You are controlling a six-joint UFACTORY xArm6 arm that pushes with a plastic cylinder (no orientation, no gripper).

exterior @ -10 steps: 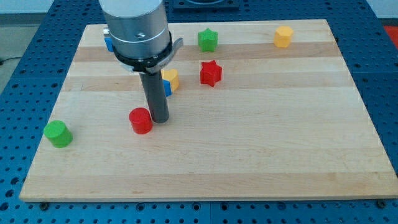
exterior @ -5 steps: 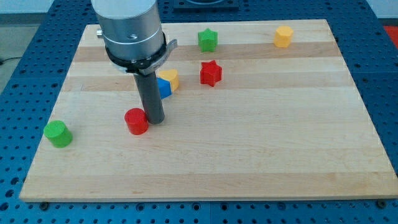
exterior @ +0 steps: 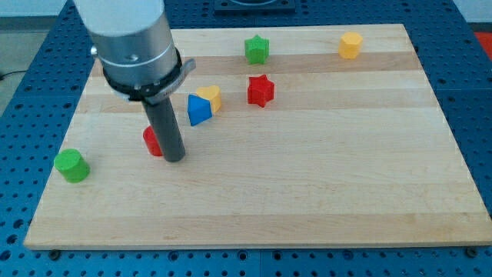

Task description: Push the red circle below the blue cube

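The red circle [exterior: 151,141] lies on the wooden board [exterior: 323,177] at the left of centre, half hidden behind my rod. My tip [exterior: 174,158] rests against the circle's right side, slightly below it. No blue cube shows; the arm's grey housing [exterior: 131,38] covers the board's upper left. A blue block [exterior: 197,111], which looks triangular, lies up and to the right of the tip, touching a yellow block [exterior: 211,98].
A red star [exterior: 260,90] sits right of the yellow block. A green star [exterior: 257,49] and a yellow hexagon [exterior: 350,45] lie near the top edge. A green cylinder [exterior: 71,165] stands near the board's left edge.
My tip has moved left and pushed the red circle left and slightly up. The arm housing moved left too, uncovering the blue triangular block.
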